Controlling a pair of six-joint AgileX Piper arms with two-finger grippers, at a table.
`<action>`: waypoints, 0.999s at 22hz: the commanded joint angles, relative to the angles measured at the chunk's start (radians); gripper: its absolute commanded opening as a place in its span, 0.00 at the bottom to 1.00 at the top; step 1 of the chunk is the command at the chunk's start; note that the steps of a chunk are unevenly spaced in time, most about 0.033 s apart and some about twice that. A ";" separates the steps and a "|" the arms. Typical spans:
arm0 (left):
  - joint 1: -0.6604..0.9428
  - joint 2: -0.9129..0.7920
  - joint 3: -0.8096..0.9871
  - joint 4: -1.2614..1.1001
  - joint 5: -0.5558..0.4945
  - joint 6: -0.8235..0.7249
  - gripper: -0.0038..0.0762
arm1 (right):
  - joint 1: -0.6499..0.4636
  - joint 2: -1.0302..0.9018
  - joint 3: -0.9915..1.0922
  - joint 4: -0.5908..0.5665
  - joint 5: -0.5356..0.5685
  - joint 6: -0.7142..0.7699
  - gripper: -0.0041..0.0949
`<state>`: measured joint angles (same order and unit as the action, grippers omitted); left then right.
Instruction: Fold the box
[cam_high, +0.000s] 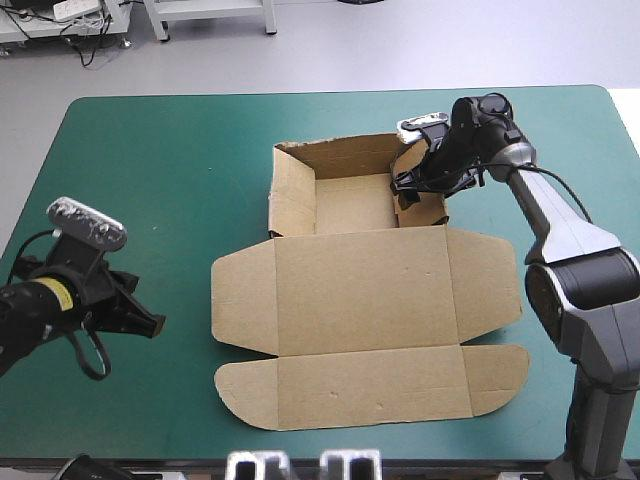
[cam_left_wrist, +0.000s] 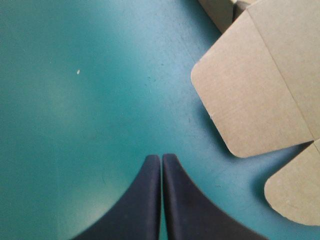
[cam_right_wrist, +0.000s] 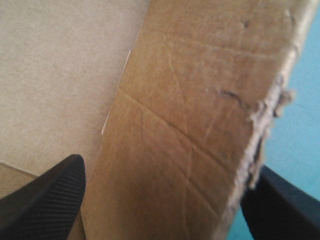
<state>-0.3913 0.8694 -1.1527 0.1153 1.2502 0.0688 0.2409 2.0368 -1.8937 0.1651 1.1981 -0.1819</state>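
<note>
Teal-green tabletop (cam_high: 150, 150): brown cardboard box (cam_high: 370, 290), half-raised; right claw (cam_high: 408, 187), 1 o'clock — spread astride wall (cam_right_wrist: 200, 100), likely for tucking; left claw (cam_high: 152, 325), 8 o'clock, pressed together.

We note bright, even light from overhead across the teal-green table cover (cam_high: 150, 150), with no harsh glare. Soft shadows lie under the left gripper (cam_high: 150, 325) and beneath the rounded flaps of the flat brown cardboard box (cam_high: 360, 290) beside it. A pale sheen sits on the cover ahead of its meeting fingers. At the right gripper (cam_right_wrist: 170, 165), fingers parted, the raised wall between them is evenly lit.
</note>
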 joint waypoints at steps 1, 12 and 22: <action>-0.006 -0.083 0.052 0.012 0.044 -0.079 0.05 | -0.007 -0.022 -0.030 0.046 -0.031 -0.015 0.75; -0.006 -0.128 0.083 0.013 0.032 -0.114 0.05 | -0.007 -0.008 -0.041 0.021 -0.105 -0.070 0.02; -0.006 -0.128 0.083 0.046 0.006 -0.103 0.05 | -0.172 -0.008 -0.181 -0.339 -0.187 0.028 0.02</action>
<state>-0.3913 0.7393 -1.0460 0.1443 1.2502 -0.0298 0.1324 2.0887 -2.0034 -0.0225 1.0750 -0.1796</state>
